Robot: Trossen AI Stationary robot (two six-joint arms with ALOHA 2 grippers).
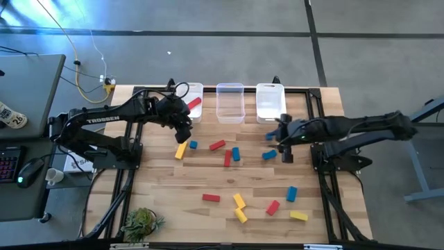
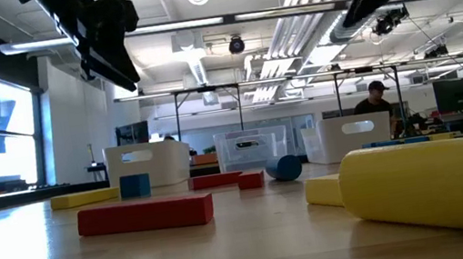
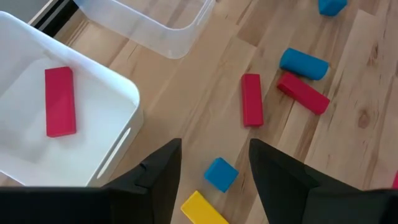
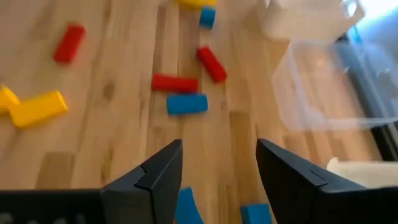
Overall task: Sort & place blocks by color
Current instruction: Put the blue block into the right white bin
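Red, yellow and blue blocks lie scattered flat on the wooden table. One red block lies flat inside the left white bin. My left gripper hovers open just in front of that bin, above a small blue cube and a yellow bar; it touches nothing. My right gripper hangs open in front of the right bin, over two blue blocks, and holds nothing.
The clear middle bin stands between the two white ones at the far edge. Red bars and blue pieces lie mid-table; more blocks lie toward the near edge. A small plant sits at the near left corner. A person stands in the room behind.
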